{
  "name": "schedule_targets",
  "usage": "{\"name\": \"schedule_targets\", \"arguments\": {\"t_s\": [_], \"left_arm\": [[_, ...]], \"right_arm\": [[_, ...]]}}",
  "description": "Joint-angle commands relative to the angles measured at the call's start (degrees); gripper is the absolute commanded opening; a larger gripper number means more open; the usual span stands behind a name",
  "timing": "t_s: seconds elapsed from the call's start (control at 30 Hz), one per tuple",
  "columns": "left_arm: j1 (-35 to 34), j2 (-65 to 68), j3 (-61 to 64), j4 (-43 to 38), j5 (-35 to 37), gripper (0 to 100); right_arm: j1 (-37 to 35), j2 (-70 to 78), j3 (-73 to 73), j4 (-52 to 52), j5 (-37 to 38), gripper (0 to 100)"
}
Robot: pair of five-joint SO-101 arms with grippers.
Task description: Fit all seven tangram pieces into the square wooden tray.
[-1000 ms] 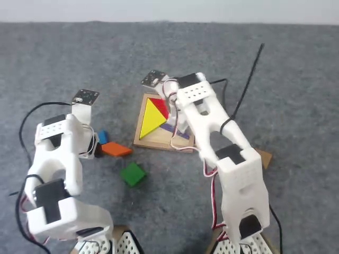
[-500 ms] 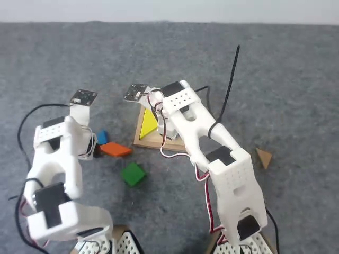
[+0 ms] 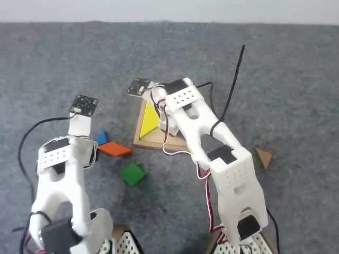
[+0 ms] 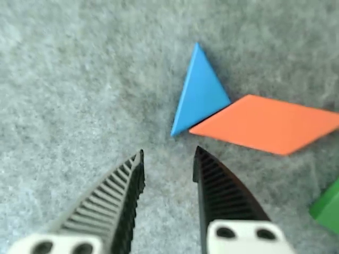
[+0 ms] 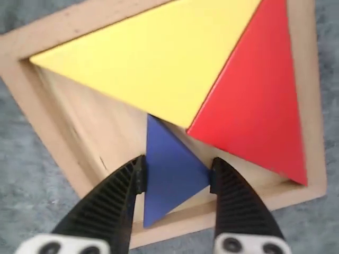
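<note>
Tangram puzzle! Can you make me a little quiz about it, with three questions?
1. True or false: the green square lies inside the tray.
2. Which colour is the piece right beside the light blue triangle? A) red B) orange C) yellow
3. What is between the fingers of the right hand?
Key: 1 false; 2 B, the orange piece; 3 the dark blue triangle.
</note>
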Motion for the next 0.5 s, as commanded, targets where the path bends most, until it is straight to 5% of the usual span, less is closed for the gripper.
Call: {"name": "schedule_targets", "arguments": {"t_s": [0.0, 0.47], "left_arm": [[0.44, 0.35, -2.68, -0.62, 0.44, 15], [0.44, 1.76, -3.74, 0.88, 0.35, 15]], "right_arm": [[0.57, -0.13, -2.99, 2.86, -9.14, 11.7], [2.77, 7.52, -23.3, 19.74, -36.22, 11.7]]}}
